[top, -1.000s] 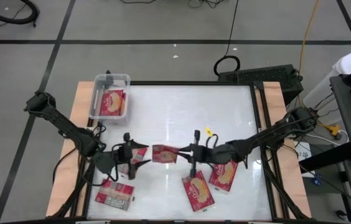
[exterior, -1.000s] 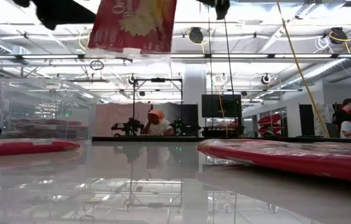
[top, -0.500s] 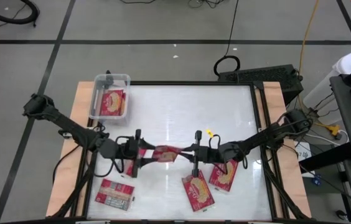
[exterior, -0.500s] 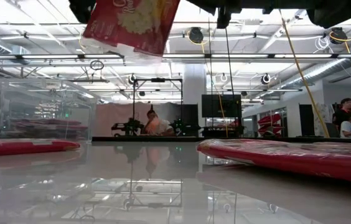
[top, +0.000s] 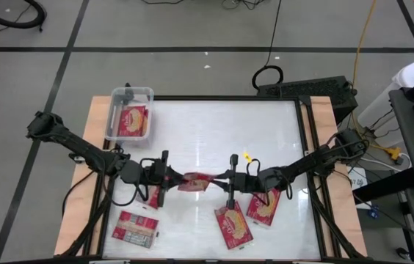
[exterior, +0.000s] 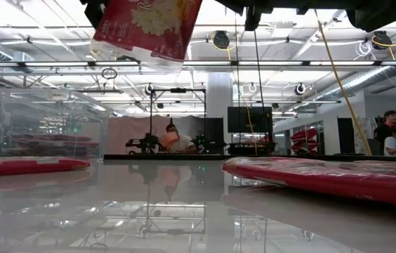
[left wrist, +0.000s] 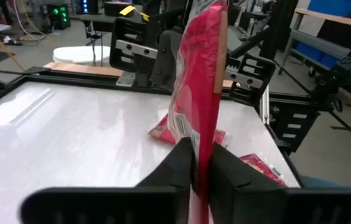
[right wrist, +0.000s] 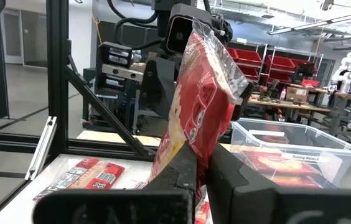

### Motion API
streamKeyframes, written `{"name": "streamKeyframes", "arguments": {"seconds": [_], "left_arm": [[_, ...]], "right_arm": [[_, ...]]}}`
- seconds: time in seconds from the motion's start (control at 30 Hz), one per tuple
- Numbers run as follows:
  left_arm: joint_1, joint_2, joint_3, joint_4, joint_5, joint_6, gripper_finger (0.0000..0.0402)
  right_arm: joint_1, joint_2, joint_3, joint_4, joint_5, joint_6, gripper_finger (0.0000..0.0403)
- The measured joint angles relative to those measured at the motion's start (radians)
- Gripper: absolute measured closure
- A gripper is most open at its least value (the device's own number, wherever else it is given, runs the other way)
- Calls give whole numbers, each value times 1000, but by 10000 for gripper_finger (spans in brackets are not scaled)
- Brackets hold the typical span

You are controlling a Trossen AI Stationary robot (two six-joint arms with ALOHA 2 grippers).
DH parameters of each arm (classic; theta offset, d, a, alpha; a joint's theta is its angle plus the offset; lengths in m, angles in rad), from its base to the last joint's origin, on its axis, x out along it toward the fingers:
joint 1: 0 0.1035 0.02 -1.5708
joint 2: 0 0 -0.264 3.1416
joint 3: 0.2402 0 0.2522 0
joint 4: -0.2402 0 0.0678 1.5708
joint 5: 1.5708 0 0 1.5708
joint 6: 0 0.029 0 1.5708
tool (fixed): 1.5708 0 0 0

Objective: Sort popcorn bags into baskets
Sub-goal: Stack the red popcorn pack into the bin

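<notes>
Above the middle of the table (top: 214, 125), 1 popcorn bag (top: 192, 181) hangs in the air, pinched from both ends: the left gripper (top: 169, 179) and the right gripper (top: 218, 178) each have their fingers pressed onto it. The clear basket (top: 113, 123) sits at the far left corner with at least 2 packets inside. If both pull apart, the bag could tear; an early release could drop it. Some writing is readable.

One red popcorn bag (top: 192, 181) hangs mid-air above the table; others lie inside the clear basket (top: 116, 130)
</notes>
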Motion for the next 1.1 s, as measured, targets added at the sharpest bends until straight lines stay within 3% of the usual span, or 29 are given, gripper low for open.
{"name": "streamKeyframes", "arguments": {"seconds": [0.1, 0.2, 0.37, 0.5, 0.63, 0.77, 0.97, 1.1], "left_arm": [[-1, 0, 0, -1, 0, 7, 387], [1, 0, 0, -5, -2, 13, 370], [19, -68, 0, -64, 11, 8, 366], [50, -181, 0, -130, 20, 42, 388], [105, -315, 0, -215, 16, 72, 381], [191, -450, 1, -319, 16, 89, 368], [363, -626, 1, -481, 9, 112, 389], [483, -712, 1, -559, -1, 120, 381]], "right_arm": [[0, 0, 0, 0, 1, 21, 398], [3, 0, 2, 0, 56, 26, 387], [3, -35, 2, -74, 126, 73, 323], [2, -97, 2, -216, 191, 115, 265], [-3, -149, 2, -346, 205, 135, 229], [-7, -167, 2, -405, 197, 125, 219], [-7, -168, 2, -439, 187, 31, 226], [-8, -167, 2, -450, 187, -35, 229]]}}
